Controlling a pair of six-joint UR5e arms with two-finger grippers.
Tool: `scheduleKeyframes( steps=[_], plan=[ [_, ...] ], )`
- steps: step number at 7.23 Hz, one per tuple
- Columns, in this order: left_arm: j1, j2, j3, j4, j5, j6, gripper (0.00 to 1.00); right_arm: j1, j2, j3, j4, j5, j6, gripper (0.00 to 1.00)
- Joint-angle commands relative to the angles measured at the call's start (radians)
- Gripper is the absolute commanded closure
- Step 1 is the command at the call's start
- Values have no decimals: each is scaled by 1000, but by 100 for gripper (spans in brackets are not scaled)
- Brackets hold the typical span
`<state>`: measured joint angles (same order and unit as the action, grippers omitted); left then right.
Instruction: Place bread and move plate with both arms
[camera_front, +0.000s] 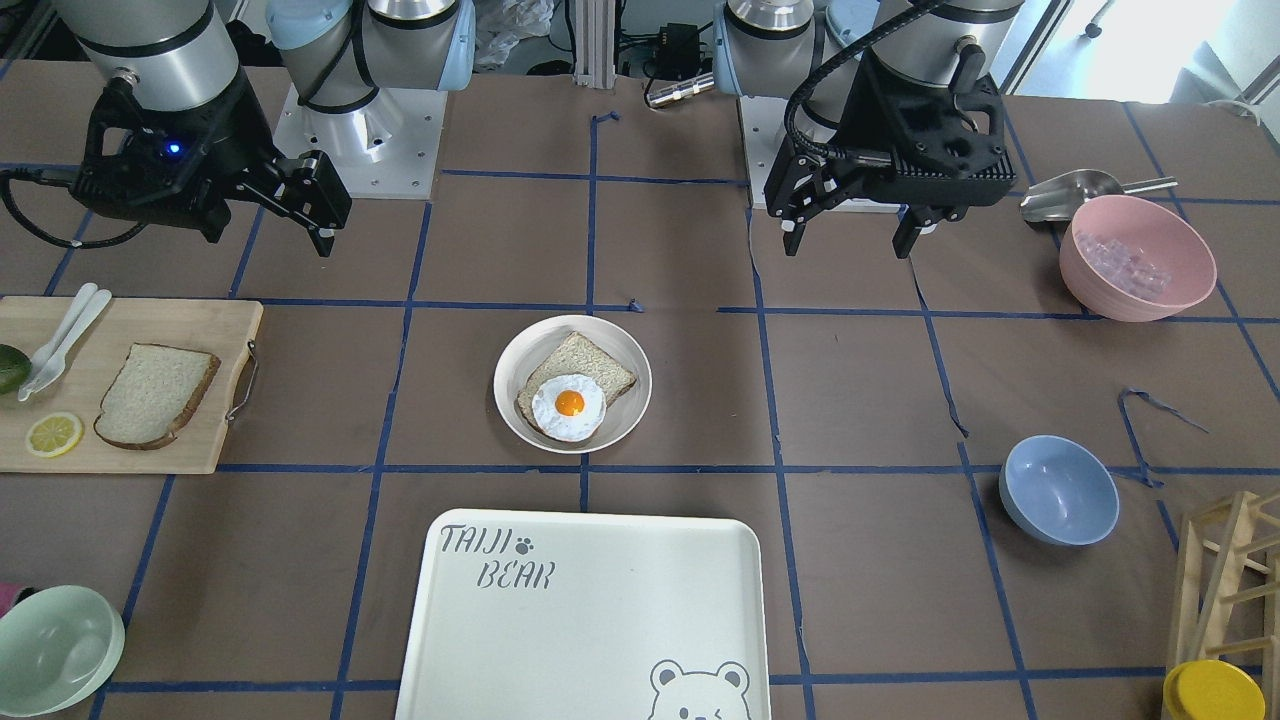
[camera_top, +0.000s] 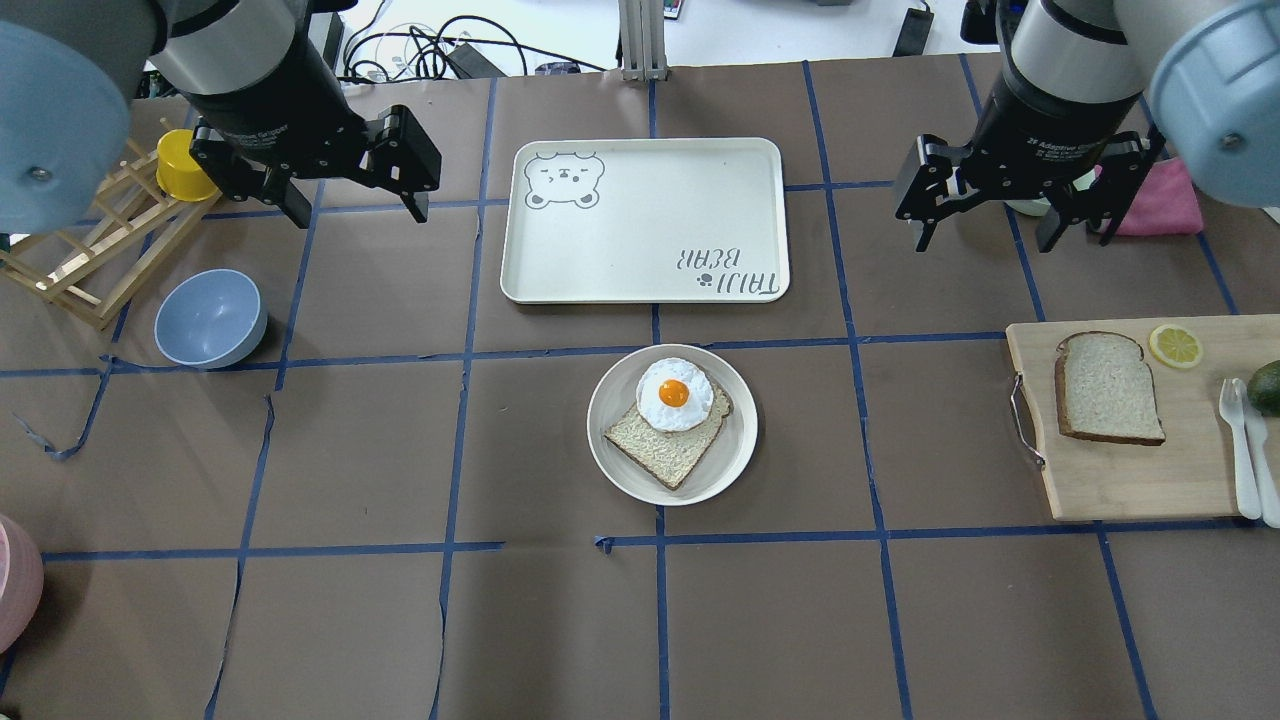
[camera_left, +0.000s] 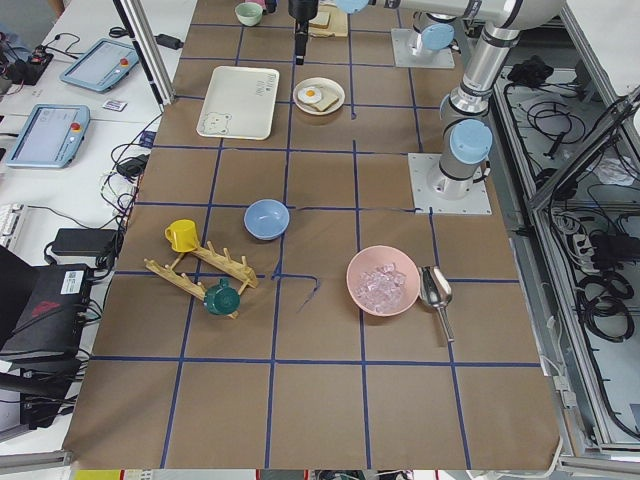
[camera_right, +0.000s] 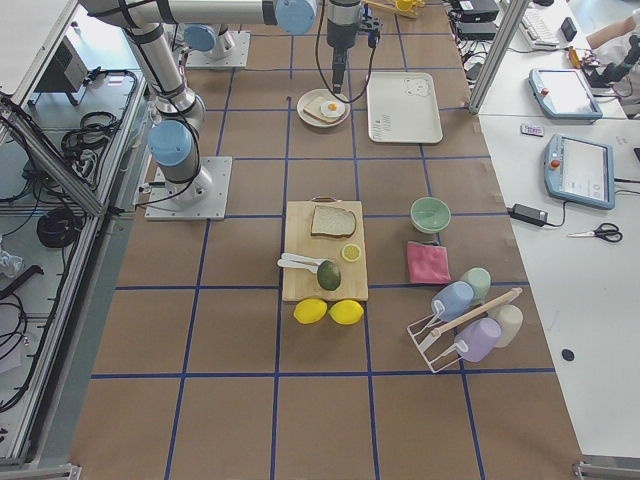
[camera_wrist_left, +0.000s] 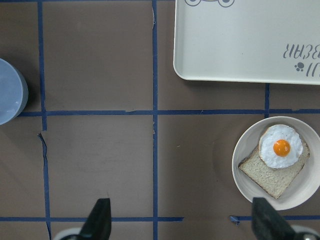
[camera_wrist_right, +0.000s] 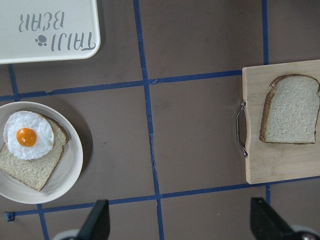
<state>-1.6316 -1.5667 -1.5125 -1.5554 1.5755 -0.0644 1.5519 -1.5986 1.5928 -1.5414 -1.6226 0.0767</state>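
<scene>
The bread (camera_top: 1108, 388) lies flat on a wooden cutting board at the robot's right; it also shows in the front view (camera_front: 155, 395) and the right wrist view (camera_wrist_right: 292, 110). The plate (camera_top: 735, 455) sits mid-table and holds a tanner slice (camera_top: 665, 455) with a fried egg (camera_top: 675, 393); its rim shows in the front view (camera_front: 525, 355) and the left wrist view (camera_wrist_left: 250, 145). My left gripper (camera_top: 358, 208) hovers open and empty, beyond and left of the plate. My right gripper (camera_top: 985, 240) hovers open and empty, between the plate and the board.
The bear-printed tray (camera_top: 645, 220) lies just beyond the plate. The cutting board (camera_top: 1110, 480) also carries a lemon slice (camera_top: 1175, 345), cutlery and an avocado. A blue bowl (camera_top: 210, 318) and a wooden rack (camera_top: 80, 260) stand at the left.
</scene>
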Motion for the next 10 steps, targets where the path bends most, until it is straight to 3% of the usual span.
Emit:
scheduleKeyframes(
  steps=[1, 10],
  plan=[
    [1, 0, 0, 0, 0, 0, 0, 0, -1, 1, 0, 0, 0, 0],
    [3, 7, 1, -2, 0, 0, 0, -12, 44, 21, -17, 12, 0, 0]
  ],
)
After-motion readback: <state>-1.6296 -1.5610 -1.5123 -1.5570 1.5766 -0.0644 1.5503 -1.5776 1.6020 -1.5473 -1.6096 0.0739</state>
